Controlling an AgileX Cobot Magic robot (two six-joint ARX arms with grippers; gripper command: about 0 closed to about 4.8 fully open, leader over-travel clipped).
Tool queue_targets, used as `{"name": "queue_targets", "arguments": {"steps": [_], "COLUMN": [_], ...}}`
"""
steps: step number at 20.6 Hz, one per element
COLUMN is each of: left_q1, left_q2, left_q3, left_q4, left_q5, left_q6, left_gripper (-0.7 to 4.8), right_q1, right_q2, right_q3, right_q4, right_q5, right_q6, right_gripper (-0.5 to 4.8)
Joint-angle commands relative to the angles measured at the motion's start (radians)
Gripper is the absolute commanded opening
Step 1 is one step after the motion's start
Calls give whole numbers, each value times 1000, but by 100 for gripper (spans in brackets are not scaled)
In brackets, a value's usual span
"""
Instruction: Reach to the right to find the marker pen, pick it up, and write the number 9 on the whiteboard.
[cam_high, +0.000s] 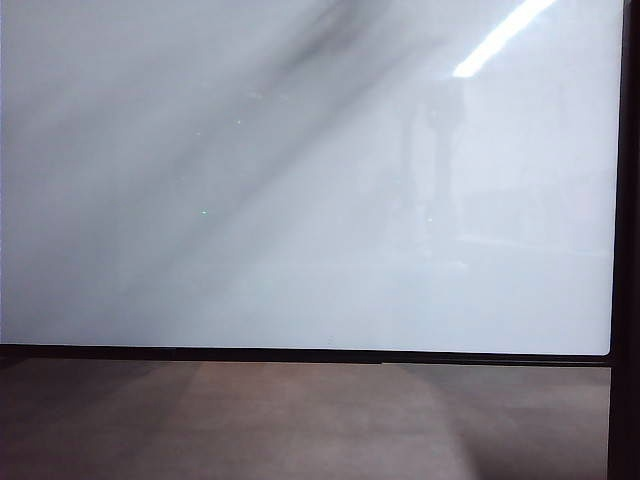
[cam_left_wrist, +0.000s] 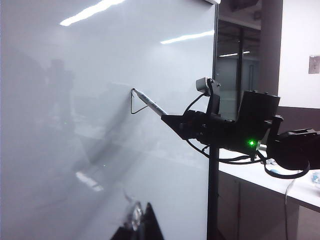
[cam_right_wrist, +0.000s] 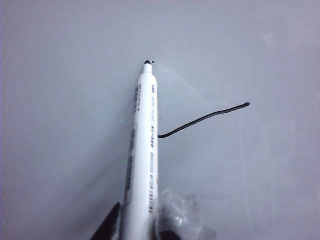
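Presently the right gripper (cam_right_wrist: 137, 222) is clamped on the marker pen (cam_right_wrist: 143, 145), its black tip pressed to the whiteboard (cam_left_wrist: 75, 150) just beside a short black stroke of the number 9 (cam_right_wrist: 205, 120). At the frame edge only the left gripper (cam_left_wrist: 137, 225) tips show; their state cannot be told
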Motion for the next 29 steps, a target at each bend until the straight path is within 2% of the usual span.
{"name": "queue_targets", "arguments": {"steps": [1,11,21,29], "left_q1": [-1,-1,-1,-1], "left_q2": [0,0,1,1], "left_q3": [3,3,3,3], "left_q4": [14,13,12,12], "left_q5": [1,1,1,1], "left_q6": [2,2,2,2], "left_gripper": [-5,-5,-5,-5], "right_q1": [0,-34,-114,-121], "right_q2": [-4,-9,-56,-56], "right_q3": [5,2,0,0], "right_q4": [4,-19,-71,-103], "right_q5": [-2,32,28,2], "right_q6": [-2,10,17,18], "right_gripper": [-3,-3,-3,-3]}}
